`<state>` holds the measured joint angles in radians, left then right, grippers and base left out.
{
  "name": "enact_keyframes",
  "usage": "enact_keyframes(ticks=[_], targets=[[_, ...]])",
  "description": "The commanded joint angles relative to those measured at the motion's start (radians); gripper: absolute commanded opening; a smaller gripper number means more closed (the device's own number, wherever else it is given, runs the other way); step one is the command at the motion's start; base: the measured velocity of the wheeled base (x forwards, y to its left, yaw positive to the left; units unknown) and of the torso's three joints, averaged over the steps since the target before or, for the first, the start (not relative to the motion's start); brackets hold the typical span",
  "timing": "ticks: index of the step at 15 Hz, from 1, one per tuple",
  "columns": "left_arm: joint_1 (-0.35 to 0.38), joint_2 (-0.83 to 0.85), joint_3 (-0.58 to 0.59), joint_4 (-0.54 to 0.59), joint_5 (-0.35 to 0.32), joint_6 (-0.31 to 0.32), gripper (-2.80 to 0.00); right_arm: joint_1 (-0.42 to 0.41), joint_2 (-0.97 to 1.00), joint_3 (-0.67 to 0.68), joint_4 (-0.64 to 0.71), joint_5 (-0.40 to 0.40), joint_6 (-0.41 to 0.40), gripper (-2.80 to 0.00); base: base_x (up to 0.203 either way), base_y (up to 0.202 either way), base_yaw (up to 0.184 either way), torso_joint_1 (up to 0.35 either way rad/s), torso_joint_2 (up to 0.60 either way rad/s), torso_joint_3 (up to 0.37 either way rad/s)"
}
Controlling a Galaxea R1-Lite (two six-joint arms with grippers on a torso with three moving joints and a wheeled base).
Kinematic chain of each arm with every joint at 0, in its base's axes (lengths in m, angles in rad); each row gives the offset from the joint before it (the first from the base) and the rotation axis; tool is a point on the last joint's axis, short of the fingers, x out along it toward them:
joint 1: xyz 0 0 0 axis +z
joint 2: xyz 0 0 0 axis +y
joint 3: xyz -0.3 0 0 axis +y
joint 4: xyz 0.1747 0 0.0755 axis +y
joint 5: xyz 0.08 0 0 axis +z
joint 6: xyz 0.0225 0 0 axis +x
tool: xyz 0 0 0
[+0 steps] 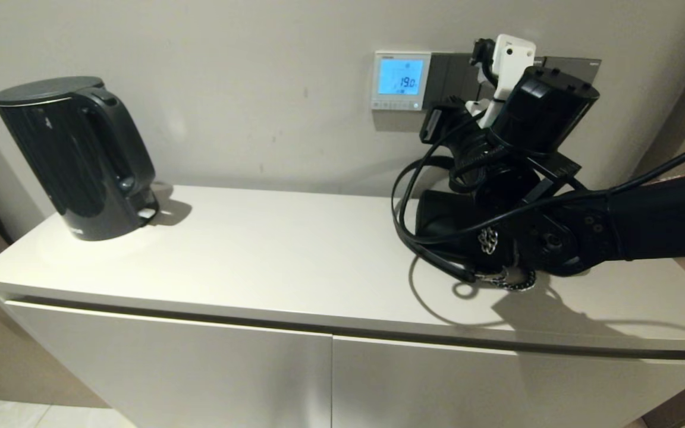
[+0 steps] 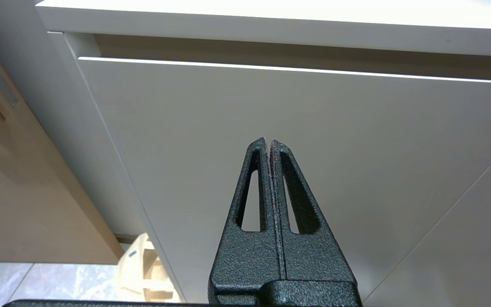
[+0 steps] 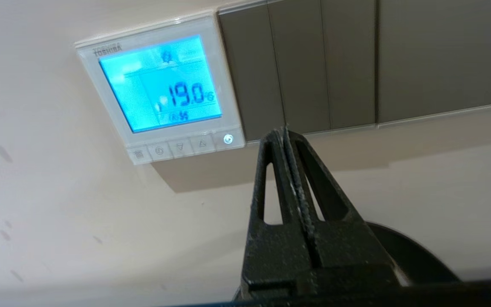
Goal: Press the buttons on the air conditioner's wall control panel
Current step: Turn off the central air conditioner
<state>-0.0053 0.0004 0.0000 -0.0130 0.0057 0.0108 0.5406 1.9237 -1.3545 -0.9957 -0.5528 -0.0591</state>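
Note:
The white wall control panel [image 1: 401, 80] hangs on the wall above the cabinet, its screen glowing blue and reading 19.0. In the right wrist view the panel [image 3: 160, 85] shows its buttons [image 3: 181, 147] in a row along the bottom edge, the end one lit. My right gripper [image 3: 281, 132] is shut and empty. It points at the wall just beside the panel's lower corner, in front of the dark switch plate's lower edge, apart from the buttons. In the head view it [image 1: 434, 122] sits right of the panel. My left gripper [image 2: 268, 143] is shut and empty, parked low before the cabinet door.
Dark grey switch plates [image 1: 449, 74] adjoin the panel on its right, also in the right wrist view [image 3: 313, 64]. A black kettle [image 1: 78, 157] stands at the far left of the white cabinet top [image 1: 295, 249]. A black round object [image 1: 443, 220] and cables lie under the right arm.

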Motion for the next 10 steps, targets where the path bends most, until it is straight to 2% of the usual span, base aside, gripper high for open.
enact_keyframes(ticks=[1,10], targets=[[0.001,0.000,0.002,-0.001,0.000,0.000,-2.80,0.001,0.043,-0.026,-0.006,-0.008,-0.001,-2.80,0.000,0.000,0.000,0.000,0.00,0.000],[0.001,0.000,0.002,-0.001,0.000,0.000,-2.80,0.001,0.106,-0.089,-0.012,-0.018,0.001,-2.80,0.000,0.000,0.000,0.000,0.00,0.000]])
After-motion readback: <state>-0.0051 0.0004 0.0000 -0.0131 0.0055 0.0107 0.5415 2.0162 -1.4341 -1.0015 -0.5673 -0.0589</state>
